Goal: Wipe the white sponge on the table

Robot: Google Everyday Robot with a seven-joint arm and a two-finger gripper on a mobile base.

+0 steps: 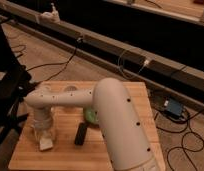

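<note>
The white sponge [45,145] lies flat on the bamboo table [140,107], near its front left corner. My gripper [44,136] points down at a slant over it, at the end of the thick white arm that reaches in from the lower right. Its fingers [37,131] close on the sponge and press it to the tabletop. The upper part of the sponge is hidden between the fingers.
A black bar [81,134] lies just right of the gripper. A green object [89,117] sits partly behind my arm. A black chair [7,95] stands off the table's left edge. Cables and a blue box [172,107] lie on the floor to the right.
</note>
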